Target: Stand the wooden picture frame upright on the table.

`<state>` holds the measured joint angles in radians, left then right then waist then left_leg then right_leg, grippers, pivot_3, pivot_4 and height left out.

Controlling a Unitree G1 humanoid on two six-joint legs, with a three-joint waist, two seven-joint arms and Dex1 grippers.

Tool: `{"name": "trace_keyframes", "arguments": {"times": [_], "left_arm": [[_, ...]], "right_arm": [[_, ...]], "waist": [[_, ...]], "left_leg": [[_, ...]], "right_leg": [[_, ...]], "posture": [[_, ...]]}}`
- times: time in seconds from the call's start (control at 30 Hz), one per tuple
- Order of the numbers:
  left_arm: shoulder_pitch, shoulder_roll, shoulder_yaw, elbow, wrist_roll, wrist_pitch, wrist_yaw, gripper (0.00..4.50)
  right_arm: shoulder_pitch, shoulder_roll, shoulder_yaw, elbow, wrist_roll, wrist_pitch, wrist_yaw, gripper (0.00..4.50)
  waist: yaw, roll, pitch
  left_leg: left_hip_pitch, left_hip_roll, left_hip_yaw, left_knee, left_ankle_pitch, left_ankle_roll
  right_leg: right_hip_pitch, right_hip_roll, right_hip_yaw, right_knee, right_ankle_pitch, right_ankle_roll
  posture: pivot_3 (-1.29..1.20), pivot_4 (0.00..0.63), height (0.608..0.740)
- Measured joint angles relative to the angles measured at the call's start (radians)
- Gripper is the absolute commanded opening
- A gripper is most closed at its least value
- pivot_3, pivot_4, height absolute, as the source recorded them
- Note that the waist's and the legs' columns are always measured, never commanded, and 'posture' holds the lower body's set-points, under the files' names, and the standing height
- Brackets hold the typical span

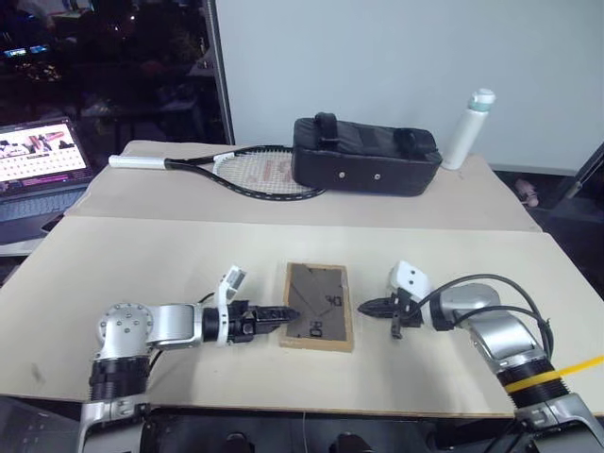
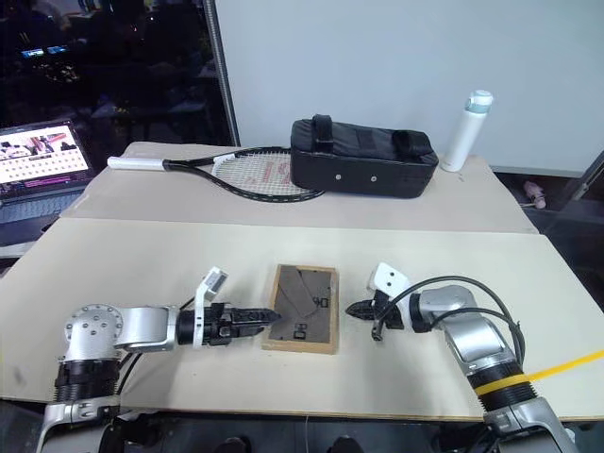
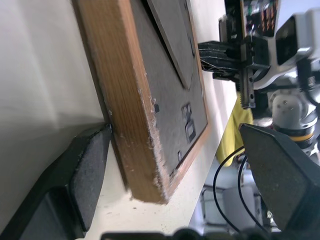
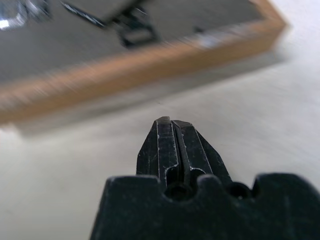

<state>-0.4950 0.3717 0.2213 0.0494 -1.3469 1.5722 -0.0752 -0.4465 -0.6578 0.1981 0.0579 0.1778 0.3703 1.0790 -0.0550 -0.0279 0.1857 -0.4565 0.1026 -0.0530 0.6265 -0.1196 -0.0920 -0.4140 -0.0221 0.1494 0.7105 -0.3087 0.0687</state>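
Note:
The wooden picture frame [image 1: 318, 304] lies flat on the table [image 1: 142, 264], its dark grey back panel and folded stand facing up. My left gripper [image 1: 285, 316] is at the frame's left edge near the front corner, pointing right. In the left wrist view its jaws stand wide open astride that corner of the frame [image 3: 150, 110], and neither pad [image 3: 87, 175] touches the wood. My right gripper [image 1: 366, 307] hovers just right of the frame, a small gap away, pointing at it. The right wrist view shows its fingers [image 4: 172, 135] pressed together, holding nothing.
At the back of the table lie a black padded bag [image 1: 366, 156], a tennis racket [image 1: 236, 170] and a white bottle [image 1: 469, 127]. A lit laptop [image 1: 38, 156] sits off the far left. A seam [image 1: 302, 222] runs across between the two boards.

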Motion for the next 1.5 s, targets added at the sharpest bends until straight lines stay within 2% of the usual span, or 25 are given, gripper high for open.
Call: {"name": "trace_keyframes", "arguments": {"times": [0.2,0.27,0.37,0.53,0.7,0.77,0.83,0.93,1.07,1.23,1.37,1.5], "left_arm": [[-0.025,-0.049,-0.018,0.049,-0.058,0.000,0.070,4.42],[-0.031,-0.055,-0.018,0.069,-0.076,0.002,0.082,4.00],[-0.031,-0.051,-0.015,0.109,-0.105,0.013,0.106,3.10],[-0.036,-0.031,-0.005,0.163,-0.158,0.033,0.100,1.25],[-0.078,-0.005,-0.004,0.218,-0.174,0.029,0.101,1.15],[-0.107,0.044,0.005,0.246,-0.164,0.026,0.085,1.15],[-0.139,0.090,0.002,0.244,-0.129,0.028,0.051,1.15],[-0.179,0.103,-0.018,0.231,-0.072,0.029,0.014,1.15],[-0.186,0.090,-0.043,0.211,-0.029,0.030,-0.034,1.15],[-0.240,0.077,-0.084,0.201,-0.020,0.038,-0.056,1.15],[-0.258,0.088,-0.102,0.206,-0.017,0.038,-0.061,1.15],[-0.283,0.078,-0.110,0.231,0.006,0.039,-0.060,1.15]], "right_arm": [[0.037,0.019,0.000,-0.070,0.001,0.040,-0.024,0.00],[0.048,0.023,0.002,-0.085,0.001,0.051,-0.035,0.00],[0.064,0.031,0.001,-0.113,0.002,0.062,-0.055,0.00],[0.064,0.031,-0.009,-0.115,0.003,0.076,-0.065,0.00],[0.059,-0.015,-0.097,-0.113,0.094,0.163,-0.040,0.00],[0.037,-0.083,-0.217,-0.104,0.187,0.250,-0.011,0.00],[-0.007,-0.120,-0.313,-0.113,0.294,0.347,0.016,0.59],[-0.100,-0.060,-0.360,-0.170,0.440,0.471,0.014,1.43],[-0.135,0.024,-0.272,-0.187,0.463,0.488,-0.018,2.78],[-0.244,0.137,-0.115,-0.018,0.383,0.419,-0.008,4.46],[-0.277,0.151,-0.069,0.082,0.339,0.354,0.047,4.46],[-0.277,0.150,-0.043,0.085,0.318,0.318,0.117,4.46]], "waist": [[0.015,0.001,-0.002],[0.016,0.001,-0.002],[0.015,0.001,-0.002],[0.009,0.000,-0.002],[0.011,0.000,-0.001],[0.012,0.000,0.000],[0.008,-0.001,0.000],[-0.005,-0.001,0.000],[-0.010,-0.002,0.001],[-0.009,-0.001,0.001],[-0.002,-0.001,0.002],[0.006,-0.001,0.002]], "left_leg": [[0.003,-0.003,-0.002,0.000,0.000,0.000],[0.002,-0.005,-0.002,0.000,-0.001,0.000],[0.001,-0.005,-0.002,-0.001,-0.001,0.000],[0.001,-0.005,-0.003,-0.001,-0.001,0.000],[-0.001,-0.005,-0.003,0.000,-0.001,0.000],[-0.002,-0.005,-0.003,0.000,-0.001,0.001],[-0.001,-0.005,-0.003,-0.002,-0.001,0.001],[0.000,-0.005,-0.003,-0.003,-0.001,0.000],[-0.002,-0.005,-0.004,-0.003,-0.001,0.000],[-0.003,-0.005,-0.004,-0.002,-0.001,0.000],[-0.004,-0.005,-0.004,-0.004,-0.001,0.000],[-0.004,-0.005,-0.005,-0.005,-0.001,0.000]], "right_leg": [[0.010,-0.003,-0.001,-0.010,0.000,0.003],[0.010,-0.004,-0.001,-0.011,0.000,0.003],[0.009,-0.004,-0.001,-0.011,-0.001,0.004],[0.008,-0.004,-0.002,-0.011,-0.001,0.004],[0.008,-0.004,-0.002,-0.011,0.000,0.004],[0.007,-0.004,-0.002,-0.011,0.000,0.004],[0.006,-0.004,-0.002,-0.011,-0.001,0.003],[0.007,-0.004,-0.002,-0.011,-0.001,0.003],[0.006,-0.004,-0.003,-0.012,-0.001,0.003],[0.005,-0.004,-0.003,-0.012,0.000,0.004],[0.004,-0.004,-0.004,-0.013,0.000,0.004],[0.004,-0.004,-0.004,-0.013,-0.001,0.003]], "posture": [[0.00,0.150,0.676],[0.00,0.150,0.676],[0.00,0.150,0.676],[0.00,0.150,0.676],[0.00,0.150,0.676],[0.00,0.150,0.676],[0.00,0.150,0.676],[0.00,0.150,0.676],[0.00,0.150,0.676],[0.00,0.150,0.676],[0.00,0.150,0.676],[0.00,0.150,0.676]]}}
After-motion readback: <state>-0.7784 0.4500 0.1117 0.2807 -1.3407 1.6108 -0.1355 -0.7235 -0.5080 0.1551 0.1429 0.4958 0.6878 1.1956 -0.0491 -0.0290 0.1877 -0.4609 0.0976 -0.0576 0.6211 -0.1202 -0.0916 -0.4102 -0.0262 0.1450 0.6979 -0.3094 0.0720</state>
